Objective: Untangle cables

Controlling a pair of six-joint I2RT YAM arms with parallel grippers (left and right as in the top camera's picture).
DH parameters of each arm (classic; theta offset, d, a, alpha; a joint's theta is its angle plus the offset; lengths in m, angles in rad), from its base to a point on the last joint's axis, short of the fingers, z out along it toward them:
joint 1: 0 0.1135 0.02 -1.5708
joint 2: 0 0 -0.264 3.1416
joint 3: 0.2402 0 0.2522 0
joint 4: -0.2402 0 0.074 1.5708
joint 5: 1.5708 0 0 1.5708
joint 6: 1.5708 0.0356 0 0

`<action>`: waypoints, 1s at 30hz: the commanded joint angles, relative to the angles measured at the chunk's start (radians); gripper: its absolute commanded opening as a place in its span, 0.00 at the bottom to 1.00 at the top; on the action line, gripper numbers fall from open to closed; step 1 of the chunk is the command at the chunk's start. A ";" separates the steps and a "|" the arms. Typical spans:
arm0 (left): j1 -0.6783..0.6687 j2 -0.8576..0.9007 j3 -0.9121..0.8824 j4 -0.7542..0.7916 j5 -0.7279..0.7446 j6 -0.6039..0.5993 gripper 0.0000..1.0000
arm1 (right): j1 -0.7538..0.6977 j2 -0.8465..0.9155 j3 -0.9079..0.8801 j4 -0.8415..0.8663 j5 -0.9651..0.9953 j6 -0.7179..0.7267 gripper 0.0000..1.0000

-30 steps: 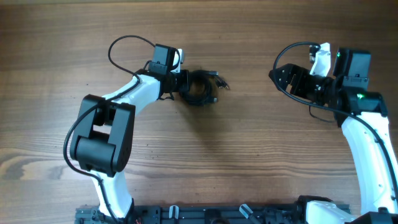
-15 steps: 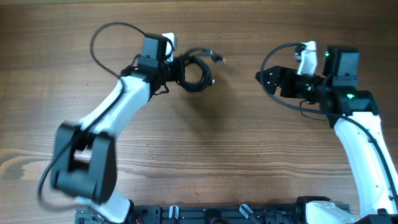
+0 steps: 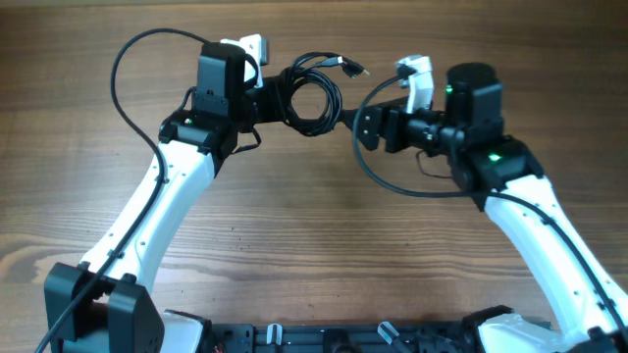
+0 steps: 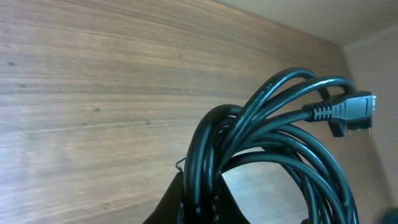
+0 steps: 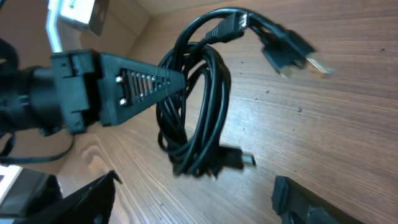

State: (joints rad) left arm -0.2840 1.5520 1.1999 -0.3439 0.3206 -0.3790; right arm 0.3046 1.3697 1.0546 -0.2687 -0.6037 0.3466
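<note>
Left end effector [image 3: 269,98] was clamped on one side of the coiled cables [image 4: 202,168], holding them upright, apparently clear of the surface [image 3: 314,245]. Right end effector [image 3: 365,127] — jaws wide apart, empty — faced the coil from just beside it; best practice was to take a single free plug end [image 5: 292,53], not the bundle, and draw slowly.

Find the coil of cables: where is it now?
In the overhead view, the cables are top centre, pinched by the left gripper, with the open right gripper just beside them.
</note>
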 commanded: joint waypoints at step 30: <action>0.067 -0.019 0.011 0.025 0.235 -0.055 0.04 | 0.051 0.140 0.017 -0.186 0.509 0.296 0.04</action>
State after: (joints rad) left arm -0.2840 1.5547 1.1957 -0.3450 0.5732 -0.4225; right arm 0.3786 1.4960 1.0878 -0.3721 -0.3397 0.5838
